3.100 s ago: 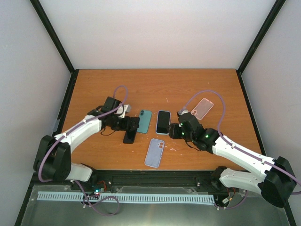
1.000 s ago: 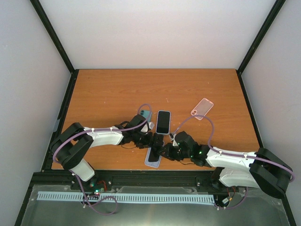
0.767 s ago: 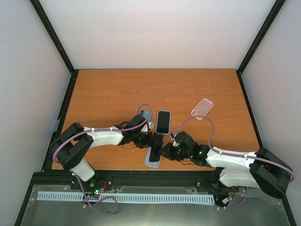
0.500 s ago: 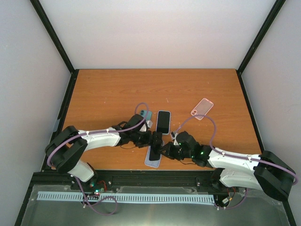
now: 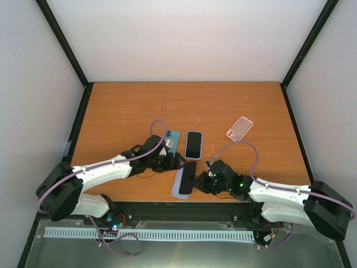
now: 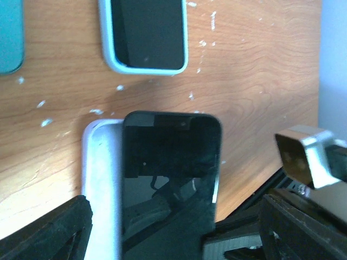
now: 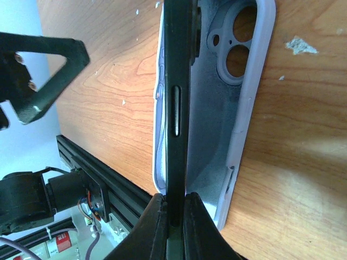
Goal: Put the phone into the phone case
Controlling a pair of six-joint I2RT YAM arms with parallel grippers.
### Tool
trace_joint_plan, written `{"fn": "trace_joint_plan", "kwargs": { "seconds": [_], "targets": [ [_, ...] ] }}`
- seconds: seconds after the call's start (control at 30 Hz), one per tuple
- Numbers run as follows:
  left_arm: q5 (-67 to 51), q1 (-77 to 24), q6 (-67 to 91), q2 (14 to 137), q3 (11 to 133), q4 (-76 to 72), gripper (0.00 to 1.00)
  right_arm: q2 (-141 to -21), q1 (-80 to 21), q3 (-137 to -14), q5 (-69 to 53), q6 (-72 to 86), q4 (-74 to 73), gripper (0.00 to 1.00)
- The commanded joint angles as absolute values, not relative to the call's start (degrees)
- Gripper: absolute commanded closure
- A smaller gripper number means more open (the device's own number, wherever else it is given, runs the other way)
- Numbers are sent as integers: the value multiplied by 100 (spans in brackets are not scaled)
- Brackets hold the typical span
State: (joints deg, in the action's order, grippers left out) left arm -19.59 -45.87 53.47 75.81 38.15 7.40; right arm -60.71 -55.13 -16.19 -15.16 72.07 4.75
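The black phone (image 5: 189,175) lies tilted over the lavender phone case (image 5: 179,190) near the table's front edge. My right gripper (image 5: 198,181) is shut on the phone's right long edge. In the right wrist view the phone (image 7: 176,103) shows edge-on, pinched at my right gripper (image 7: 174,214), with the case's inside (image 7: 241,124) and its camera holes beside it. My left gripper (image 5: 178,163) stands open just left of the phone, touching nothing. In the left wrist view the phone (image 6: 171,173) covers most of the case (image 6: 101,184), and the left gripper (image 6: 173,241) straddles both.
A phone in a light blue case (image 5: 193,144) and a teal one (image 5: 172,143) lie just behind the work spot. A clear pink case (image 5: 240,128) lies at the right rear. The black frame rail (image 5: 184,207) runs along the table's front edge.
The left gripper has opened wider and drawn back to the left, away from the phone. The right gripper has closed on the phone's edge and holds it tilted over the case.
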Motion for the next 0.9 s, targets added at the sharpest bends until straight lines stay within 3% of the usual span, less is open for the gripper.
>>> {"fn": "trace_joint_plan", "kwargs": {
  "seconds": [0.0,0.63,0.87],
  "targets": [
    [-2083,-4462,5099,7616,3485,667,17,-6068,-5616,-1538,-1328,7553,666,97],
    [-2874,-4457,5531,7897,2730,-523,21,-5775,-5871,-1314,-1181,7949,797,97],
    [-3024,-4456,5544,8111,2669,-780,21,-6380,-5861,-1450,-1259,7662,1157,97]
  ]
}}
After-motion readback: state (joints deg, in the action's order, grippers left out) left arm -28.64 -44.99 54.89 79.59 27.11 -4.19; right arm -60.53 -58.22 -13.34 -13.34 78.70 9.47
